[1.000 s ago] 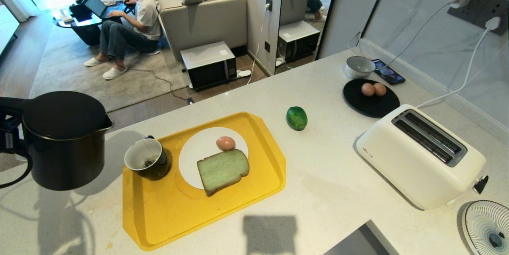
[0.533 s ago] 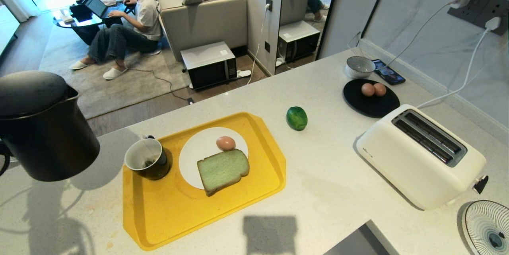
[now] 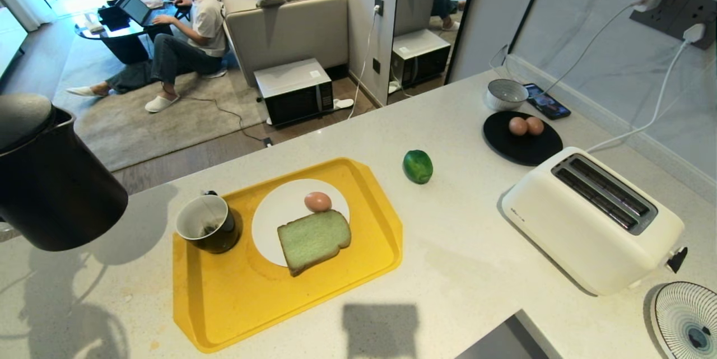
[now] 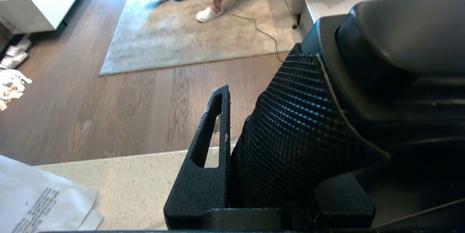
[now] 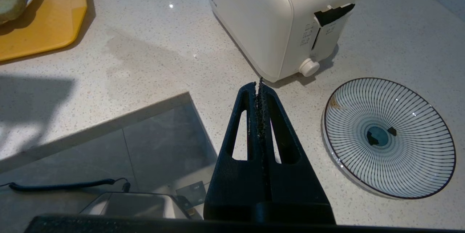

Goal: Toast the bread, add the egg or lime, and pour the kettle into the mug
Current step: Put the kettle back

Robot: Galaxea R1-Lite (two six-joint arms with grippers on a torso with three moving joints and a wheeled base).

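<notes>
Kettle aloft at the counter's left edge, gripped by its handle.

The left gripper [image 4: 232,175] is clamped on the ribbed handle of the kettle [image 3: 53,180], which hangs tilted at about nine o'clock from the mug [image 3: 208,224] — well apart from it, partly out past the counter [image 3: 476,269] edge. A slipping handle or a careless tilt could spill water on the counter or floor, or drop the kettle. The mug sits on the yellow tray [image 3: 235,303] beside the plate [image 3: 277,213] with the bread [image 3: 313,238] and egg [image 3: 317,201]; the lime [image 3: 418,166] lies at two o'clock from them. The right gripper [image 5: 260,87] is pressed shut — empty.
</notes>
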